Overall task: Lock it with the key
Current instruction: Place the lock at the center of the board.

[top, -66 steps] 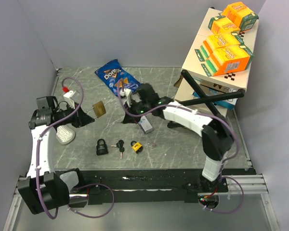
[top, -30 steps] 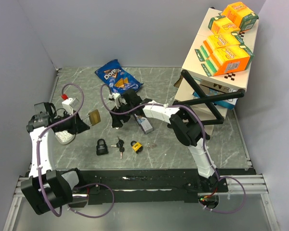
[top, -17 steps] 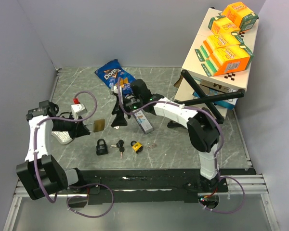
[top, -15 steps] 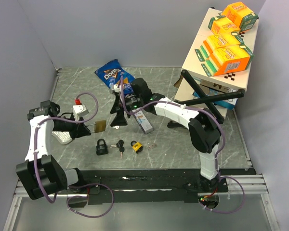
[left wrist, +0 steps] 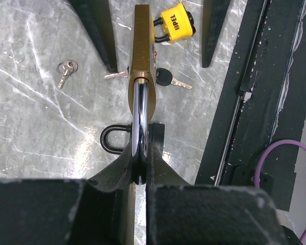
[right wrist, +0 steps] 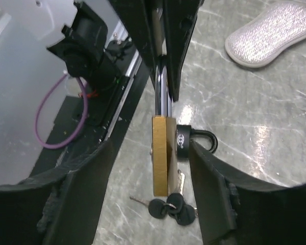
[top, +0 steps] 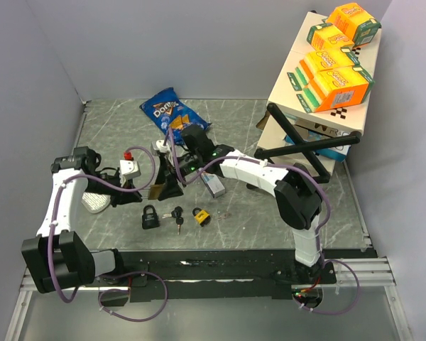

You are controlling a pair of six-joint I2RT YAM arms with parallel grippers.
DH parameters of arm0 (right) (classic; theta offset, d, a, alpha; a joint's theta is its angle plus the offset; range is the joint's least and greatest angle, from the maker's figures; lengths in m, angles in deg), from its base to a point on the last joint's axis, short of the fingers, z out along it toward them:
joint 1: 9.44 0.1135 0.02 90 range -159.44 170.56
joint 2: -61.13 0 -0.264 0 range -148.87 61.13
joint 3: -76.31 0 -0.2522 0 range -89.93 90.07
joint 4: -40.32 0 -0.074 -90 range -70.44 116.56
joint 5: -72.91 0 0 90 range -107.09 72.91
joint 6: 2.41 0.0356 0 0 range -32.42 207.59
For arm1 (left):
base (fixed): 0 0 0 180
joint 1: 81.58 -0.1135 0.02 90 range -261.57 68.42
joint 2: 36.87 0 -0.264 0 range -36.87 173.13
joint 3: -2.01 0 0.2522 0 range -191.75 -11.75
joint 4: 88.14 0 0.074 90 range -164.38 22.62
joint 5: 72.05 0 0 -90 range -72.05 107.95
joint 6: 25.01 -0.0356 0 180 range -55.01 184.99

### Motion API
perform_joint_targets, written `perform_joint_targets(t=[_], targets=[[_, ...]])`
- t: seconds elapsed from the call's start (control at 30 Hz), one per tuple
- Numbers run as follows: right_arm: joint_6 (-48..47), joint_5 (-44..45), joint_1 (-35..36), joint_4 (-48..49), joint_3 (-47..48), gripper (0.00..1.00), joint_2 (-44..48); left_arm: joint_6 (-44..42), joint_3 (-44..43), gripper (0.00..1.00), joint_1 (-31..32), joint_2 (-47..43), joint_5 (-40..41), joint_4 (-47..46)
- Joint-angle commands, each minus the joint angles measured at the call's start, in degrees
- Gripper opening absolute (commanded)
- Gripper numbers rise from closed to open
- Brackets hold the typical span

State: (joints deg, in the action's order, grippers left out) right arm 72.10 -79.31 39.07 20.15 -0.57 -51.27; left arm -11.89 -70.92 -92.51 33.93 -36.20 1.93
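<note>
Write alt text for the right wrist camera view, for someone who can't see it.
A brass padlock hangs by its shackle from the shut left gripper, flanked by the open right gripper, whose fingers do not touch it. Below, on the marbled table, lie a black padlock and black-headed keys.

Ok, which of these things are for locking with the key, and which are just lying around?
For the job:
brass padlock
black-headed keys
small silver keys (I cannot tell which key fits)

Just lying about:
black padlock
yellow padlock
chip bag
grey pad
small box
orange boxes
</note>
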Motion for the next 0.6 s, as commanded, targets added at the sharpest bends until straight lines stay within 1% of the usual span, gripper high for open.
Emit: perform_joint_targets(t=[0.0,0.07,0.1,0.13,0.17,0.2,0.23,0.27,0.3,0.33,0.37,0.4,0.43,0.47,0.5,0.53,0.57], targets=[[-6.38,-0.02,0.53,-3.60,1.43,0.57,0.95,-1.08,-3.22,0.01,0.13,0.30,-7.90,0.95],[-6.75,1.21,0.53,-3.26,0.56,0.46,1.39,-0.81,-4.36,0.02,0.13,0.91,-8.07,0.77],[-6.05,1.48,0.62,-2.03,0.20,0.34,1.57,-0.64,-4.63,0.02,0.22,1.00,-8.25,0.94],[-5.61,1.83,0.62,-1.24,-0.15,0.25,1.83,-0.55,-4.80,0.04,0.30,1.18,-8.34,1.12],[-5.09,2.44,0.62,-0.36,-0.76,0.14,2.35,-0.20,-5.15,0.07,0.48,1.52,-8.25,0.94],[-3.51,2.97,0.53,1.74,-1.12,0.00,2.62,2.41,-5.25,0.13,0.57,1.44,-8.43,0.16],[-2.37,3.76,0.53,3.06,-1.55,0.00,2.88,5.05,-5.16,0.23,0.57,1.35,-8.60,-1.41],[-1.31,4.38,0.27,4.12,-2.26,0.00,3.32,8.12,-5.42,0.41,0.39,1.09,-8.69,-3.00],[1.31,4.99,0.01,5.09,-2.52,0.00,3.41,14.07,-5.51,0.46,0.22,1.00,-9.13,-6.06],[3.34,5.61,-1.04,8.66,-3.05,0.00,3.76,16.74,-5.42,0.52,-0.31,0.65,-9.74,-7.48],[5.44,6.14,-1.57,10.35,-4.10,0.00,4.20,19.98,-5.25,0.70,-2.14,-0.22,-10.44,-9.50],[9.90,7.45,-2.19,12.37,-4.54,0.00,4.55,30.11,-4.90,0.80,-3.29,-0.93,-11.15,-16.48],[12.21,8.33,-3.76,15.78,-4.98,0.00,4.82,36.13,-4.29,0.92,-4.43,-1.54,-11.15,-20.20],[14.58,9.73,-4.38,17.91,-5.86,0.00,5.52,48.63,-4.11,0.96,-5.92,-2.85,-10.11,-24.76],[19.91,12.62,-5.09,19.76,-6.47,0.00,5.96,55.02,-4.10,0.96,-6.37,-3.48,-8.53,-32.12],[22.40,14.47,-5.70,21.69,-7.09,0.00,6.40,61.70,-4.19,0.96,-6.64,-4.00,-4.17,-36.28],[24.69,15.97,-6.75,25.19,-7.97,0.00,7.27,76.03,-4.45,0.96,-7.07,-4.62,-1.60,-39.89]])
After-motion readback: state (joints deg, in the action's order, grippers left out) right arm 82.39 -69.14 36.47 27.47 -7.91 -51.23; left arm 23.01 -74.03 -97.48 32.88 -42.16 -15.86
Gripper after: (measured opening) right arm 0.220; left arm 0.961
